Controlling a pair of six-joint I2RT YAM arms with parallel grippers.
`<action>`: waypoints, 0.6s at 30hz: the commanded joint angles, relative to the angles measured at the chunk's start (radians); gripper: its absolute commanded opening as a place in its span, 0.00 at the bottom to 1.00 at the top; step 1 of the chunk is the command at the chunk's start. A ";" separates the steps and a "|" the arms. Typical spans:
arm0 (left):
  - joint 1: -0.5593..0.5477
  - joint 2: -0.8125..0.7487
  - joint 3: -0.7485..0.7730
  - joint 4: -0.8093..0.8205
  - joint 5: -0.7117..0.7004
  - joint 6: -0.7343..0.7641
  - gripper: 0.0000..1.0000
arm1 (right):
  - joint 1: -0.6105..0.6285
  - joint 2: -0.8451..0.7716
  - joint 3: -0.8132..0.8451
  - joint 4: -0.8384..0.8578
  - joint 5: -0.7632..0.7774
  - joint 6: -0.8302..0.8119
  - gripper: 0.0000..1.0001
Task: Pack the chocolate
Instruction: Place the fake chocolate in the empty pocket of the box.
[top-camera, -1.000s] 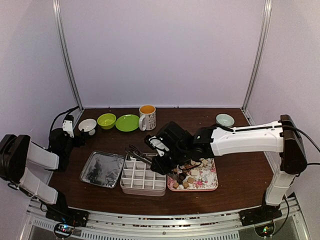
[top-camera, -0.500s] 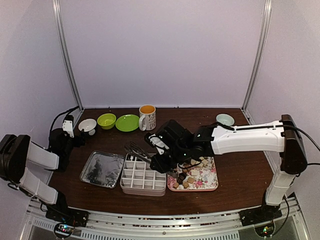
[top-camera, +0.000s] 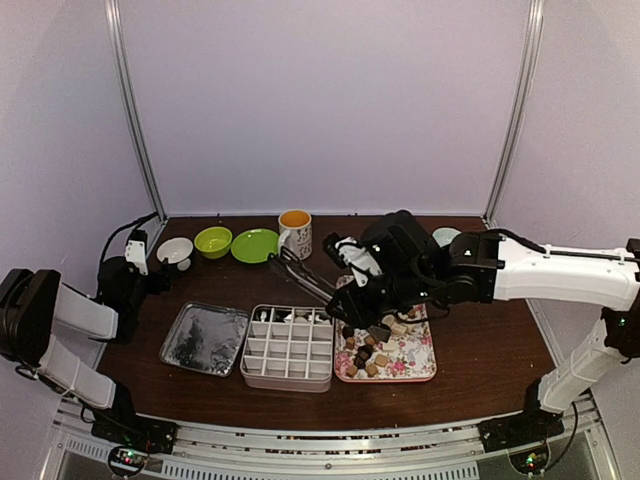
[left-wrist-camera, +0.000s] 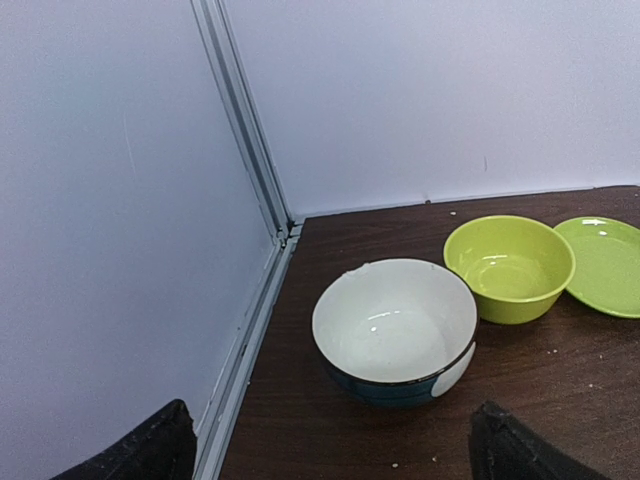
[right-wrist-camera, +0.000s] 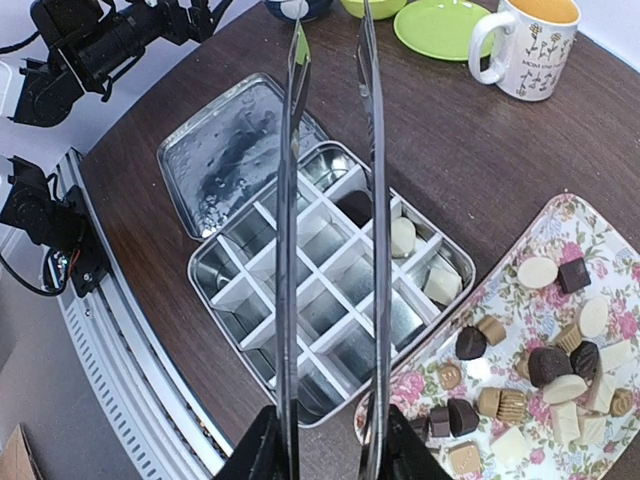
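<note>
Chocolate pieces (top-camera: 375, 350), dark, tan and cream, lie on the pink floral tray (top-camera: 415, 370), which also shows in the right wrist view (right-wrist-camera: 545, 365). A divided metal box (top-camera: 288, 348) left of the tray holds two cream pieces (right-wrist-camera: 402, 237) and one dark piece (right-wrist-camera: 355, 205) in its far cells. My right gripper (top-camera: 362, 300) (right-wrist-camera: 328, 445) is shut on the thin metal tongs (top-camera: 300, 272) (right-wrist-camera: 292, 200), held above the box. The tong arms are apart and their tips are empty. My left gripper (top-camera: 150, 275) (left-wrist-camera: 330, 460) is open and empty by a white bowl (left-wrist-camera: 393, 325).
The box's metal lid (top-camera: 205, 338) lies left of the box. A mug (top-camera: 295, 233), a green plate (top-camera: 255, 245), a green bowl (top-camera: 213, 241) and the white bowl (top-camera: 175, 251) line the back. A pale bowl (top-camera: 450, 238) sits back right.
My right arm has risen and pulled back to the right with the tongs. The tongs were low over the box and now hang above its far edge. The left arm has not moved.
</note>
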 joint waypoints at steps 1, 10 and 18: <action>0.007 0.001 0.022 0.052 -0.002 -0.006 0.98 | 0.004 -0.078 -0.090 -0.049 0.035 0.024 0.31; 0.006 0.001 0.022 0.053 -0.001 -0.008 0.98 | 0.004 -0.273 -0.285 -0.110 0.051 0.077 0.31; 0.006 0.001 0.022 0.052 -0.002 -0.006 0.98 | 0.003 -0.362 -0.383 -0.122 0.048 0.116 0.31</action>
